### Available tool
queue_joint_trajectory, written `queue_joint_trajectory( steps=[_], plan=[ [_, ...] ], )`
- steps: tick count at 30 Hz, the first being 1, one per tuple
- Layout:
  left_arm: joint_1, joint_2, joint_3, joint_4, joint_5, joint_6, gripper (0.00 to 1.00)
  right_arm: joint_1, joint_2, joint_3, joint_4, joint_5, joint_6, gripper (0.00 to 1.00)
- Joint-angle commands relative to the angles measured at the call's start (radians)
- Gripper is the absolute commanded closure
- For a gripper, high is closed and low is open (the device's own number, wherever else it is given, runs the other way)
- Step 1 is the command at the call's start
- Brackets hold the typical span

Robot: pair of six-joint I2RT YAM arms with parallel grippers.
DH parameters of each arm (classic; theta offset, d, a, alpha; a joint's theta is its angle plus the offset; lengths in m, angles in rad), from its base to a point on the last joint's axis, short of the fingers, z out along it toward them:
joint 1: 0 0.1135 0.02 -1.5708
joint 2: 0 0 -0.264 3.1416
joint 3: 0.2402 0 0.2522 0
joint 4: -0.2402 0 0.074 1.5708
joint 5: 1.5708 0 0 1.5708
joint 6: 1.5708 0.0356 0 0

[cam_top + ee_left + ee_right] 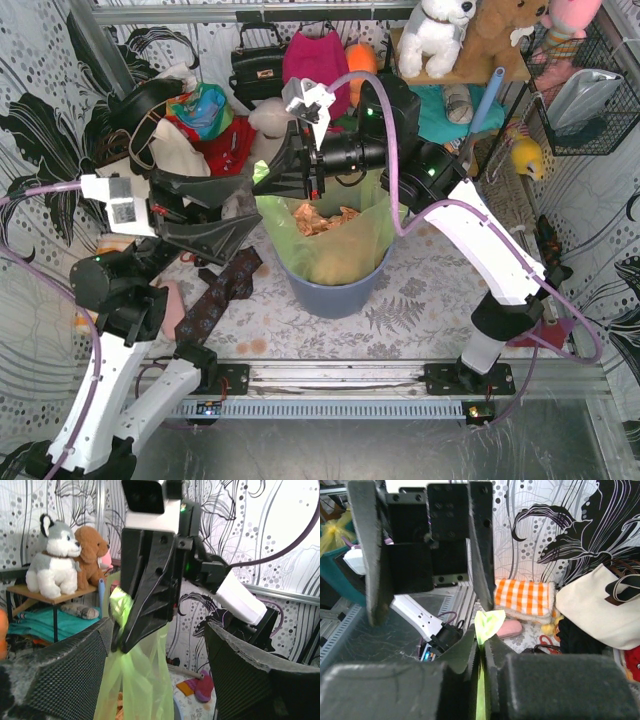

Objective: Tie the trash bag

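The lime-green trash bag (345, 240) lines a blue-grey bin, with tan crumpled paper inside. My right gripper (268, 180) reaches in from the right and is shut on the bag's left rim. A pinched green flap (489, 622) sticks out past its closed fingers. In the left wrist view that right gripper (120, 640) holds the bag (135, 680) up as a stretched sheet. My left gripper (252, 205) is open just left of the bin, its fingers (65, 665) either side of the pinched rim. It holds nothing. From the right wrist, the left gripper (427, 555) faces me with its jaws wide.
The blue-grey bin (335, 290) stands mid-table. A dark patterned cloth (215, 295) lies to its left. Handbags, a magenta bag (315, 55) and plush toys (435, 30) crowd the back. A wire basket (585, 90) hangs right. An orange checked cloth (525, 597) and cream tote (600, 605) lie left.
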Motion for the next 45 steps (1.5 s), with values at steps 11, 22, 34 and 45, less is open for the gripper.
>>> queue_joint_trajectory(
  steps=[11, 22, 34, 45],
  plan=[
    [0.0, 0.123, -0.102, 0.297, 0.084, -0.091, 0.16, 0.0, -0.021, 0.024, 0.073, 0.015, 0.071, 1.0],
    [-0.017, 0.312, -0.11, 0.68, 0.241, -0.345, 0.32, 0.0, -0.015, 0.03, 0.077, 0.019, 0.1, 1.0],
    [-0.071, 0.365, -0.09, 0.695, 0.368, -0.385, 0.76, 0.0, -0.008, 0.052, 0.055, 0.036, 0.114, 1.0],
    [-0.076, 0.354, -0.144, 0.587, 0.356, -0.312, 0.84, 0.0, -0.051, -0.001, 0.103, 0.093, 0.126, 1.0]
  ],
)
